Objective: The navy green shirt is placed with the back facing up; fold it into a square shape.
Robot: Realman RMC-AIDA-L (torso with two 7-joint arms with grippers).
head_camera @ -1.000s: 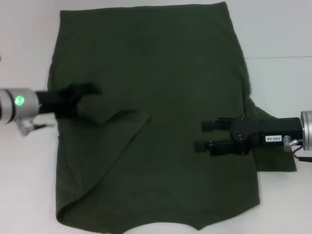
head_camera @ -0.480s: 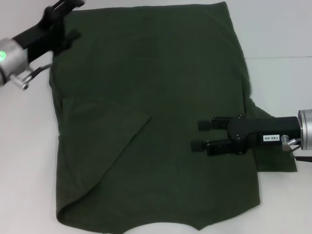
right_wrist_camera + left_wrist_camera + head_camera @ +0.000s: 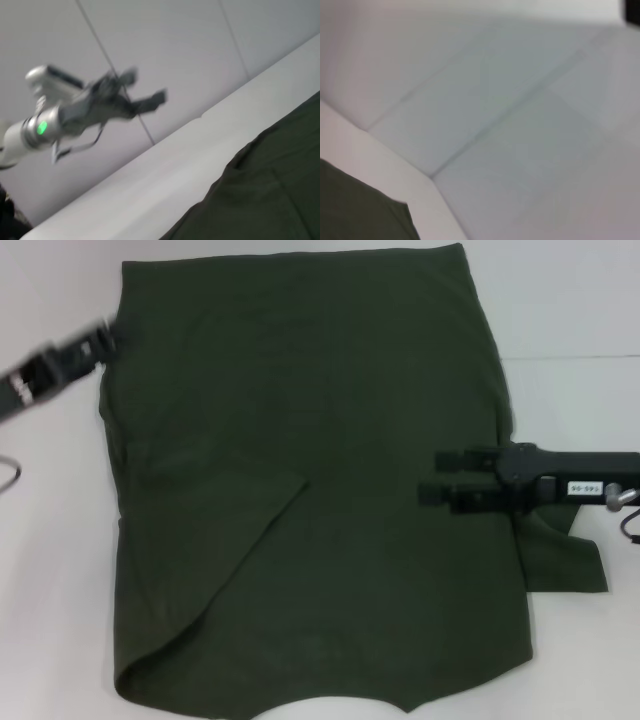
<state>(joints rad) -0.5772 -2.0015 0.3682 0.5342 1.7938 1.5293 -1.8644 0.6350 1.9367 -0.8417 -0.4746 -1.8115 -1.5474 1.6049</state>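
The navy green shirt (image 3: 320, 490) lies back up on the white table (image 3: 50, 590), far bigger than the grippers. Its left sleeve is folded in over the body along a diagonal edge, and its right sleeve (image 3: 570, 565) still sticks out flat. My left gripper (image 3: 108, 338) is off the shirt at its far left corner, raised and empty. The right wrist view shows it (image 3: 145, 85) with fingers apart. My right gripper (image 3: 440, 475) is open and empty, hovering over the shirt's right side. A corner of the shirt (image 3: 360, 210) shows in the left wrist view.
White table surface (image 3: 580, 310) surrounds the shirt on the left and right. A pale wall with seams (image 3: 175, 45) stands behind the table. The shirt's neckline end runs to the front edge of the head view.
My left gripper has left the folded sleeve and swung up to the shirt's far left corner. The sleeve fold has settled flat. My right gripper has turned and drawn back slightly to the right.
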